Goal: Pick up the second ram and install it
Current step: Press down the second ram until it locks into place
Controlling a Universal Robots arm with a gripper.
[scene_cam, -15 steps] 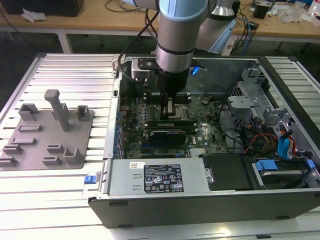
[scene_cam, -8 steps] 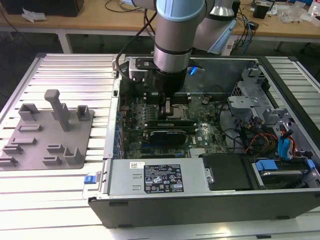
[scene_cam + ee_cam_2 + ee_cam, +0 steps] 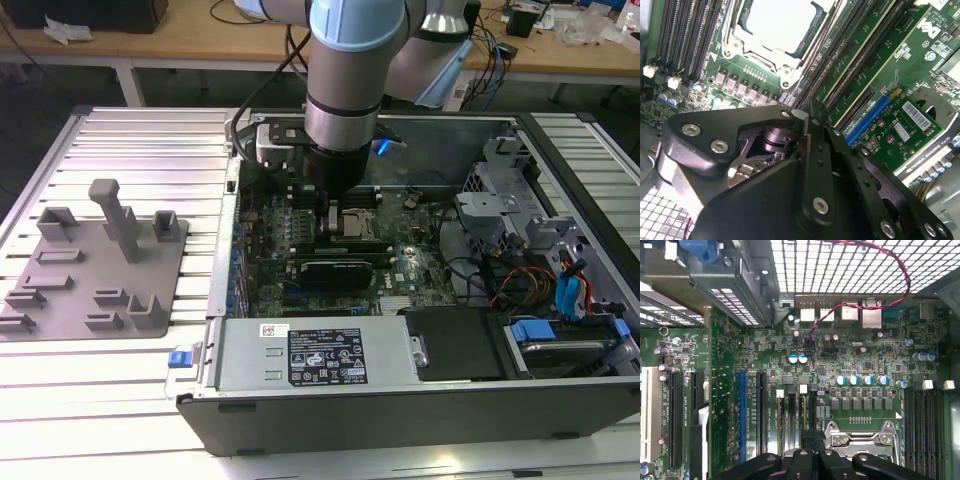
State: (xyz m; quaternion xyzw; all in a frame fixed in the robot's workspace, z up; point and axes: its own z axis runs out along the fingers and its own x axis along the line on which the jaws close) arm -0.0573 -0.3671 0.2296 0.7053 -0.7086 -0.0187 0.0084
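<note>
We see the arm [image 3: 345, 60] reaching straight down into the computer case [image 3: 420, 400], its gripper [image 3: 330, 222] closed beside the processor socket [image 3: 357, 222]; any memory stick is hidden.

I see a green motherboard [image 3: 855, 365] with black slots, one blue slot [image 3: 742, 415] and blue-capped capacitors [image 3: 862, 380]. My gripper [image 3: 805, 117] is black with silver screws. At the exterior view's left, a grey fixture plate [image 3: 95, 265] lies on the ribbed white table [image 3: 150, 140]. A red wire [image 3: 880, 252] crosses the white grid.
</note>
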